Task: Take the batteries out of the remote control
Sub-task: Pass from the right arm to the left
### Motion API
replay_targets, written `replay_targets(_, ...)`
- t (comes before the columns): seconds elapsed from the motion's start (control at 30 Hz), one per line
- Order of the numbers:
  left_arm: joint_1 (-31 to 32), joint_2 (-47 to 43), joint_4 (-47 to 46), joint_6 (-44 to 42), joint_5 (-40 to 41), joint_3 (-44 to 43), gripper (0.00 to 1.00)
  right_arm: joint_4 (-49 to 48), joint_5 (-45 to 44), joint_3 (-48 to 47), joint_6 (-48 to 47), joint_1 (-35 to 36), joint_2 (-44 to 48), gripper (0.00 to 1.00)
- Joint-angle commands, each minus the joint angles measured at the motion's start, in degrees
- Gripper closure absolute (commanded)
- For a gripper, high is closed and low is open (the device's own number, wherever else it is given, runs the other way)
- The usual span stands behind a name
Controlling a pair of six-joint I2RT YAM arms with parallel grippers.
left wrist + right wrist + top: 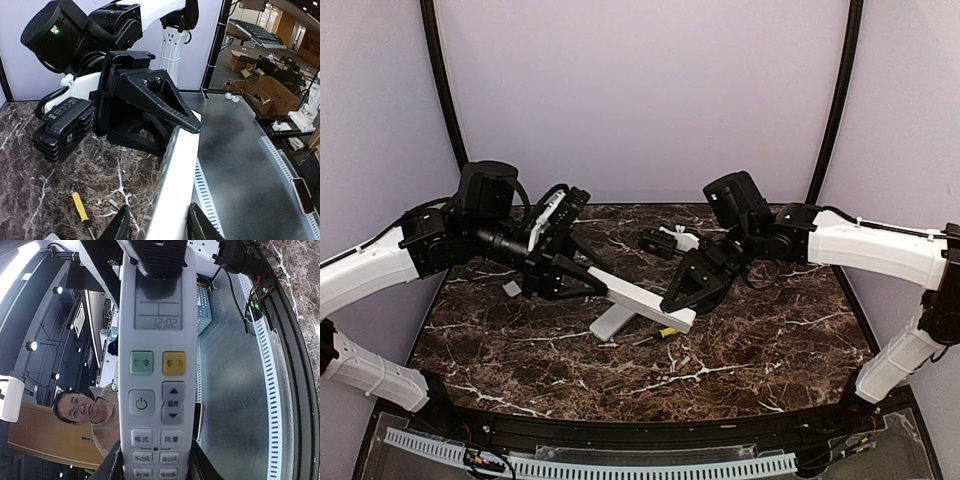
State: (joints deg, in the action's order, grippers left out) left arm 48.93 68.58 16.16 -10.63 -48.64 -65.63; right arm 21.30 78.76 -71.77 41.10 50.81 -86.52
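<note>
Left pincer (588,282): straddles the 9 o'clock end of the long white remote control with grey display (642,300), held above the table; cannot tell whether it is clamped.
Batteries (114,202): tiny thin reddish cells on the brown marble table (770,340), at 6 o'clock of the remote, near the yellow-handled screwdriver (660,335).
Right pincer (675,303): closed on the remote's 3 o'clock end.

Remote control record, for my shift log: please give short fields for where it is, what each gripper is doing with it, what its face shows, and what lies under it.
remote: held above the table, spanning between the two arms
right gripper: shut on one end of the remote
left gripper: fingers flank the other end; contact unclear
display: reads 12:02, button side facing the right wrist camera
beneath: yellow-handled screwdriver and a white object
battery compartment: not visible in any view
</note>
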Motion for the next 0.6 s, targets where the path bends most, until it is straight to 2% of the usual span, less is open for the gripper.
replay_targets(0.0,0.9,-0.3,2.4,0.7,-4.1,0.3,0.72,-5.1,-0.6,0.3,0.4,-0.2,-0.2,0.96)
replay_targets(0.07,0.9,-0.1,2.3,1.5,-4.4,0.4,0.81,-5.3,-1.2,0.4,0.3,-0.2,-0.3,0.92)
replay_targets(0.23,0.9,0.5,2.6,4.5,-7.1,1.2,0.89,-4.0,-4.1,0.8,-1.1,-1.5,0.5,0.74)
replay_targets(0.43,0.9,-0.1,1.7,9.8,-7.5,3.9,1.0,-5.7,-10.0,2.9,-0.5,-6.5,3.4,0.32)
replay_targets(0.53,0.8,-0.8,-1.6,14.5,-5.7,5.9,1.0,-7.2,-15.0,4.4,-0.2,-9.4,6.1,0.19)
replay_targets(0.57,0.7,-1.2,-2.4,16.7,-2.8,7.1,1.0,-7.1,-17.2,4.6,-0.5,-10.0,7.1,0.18)
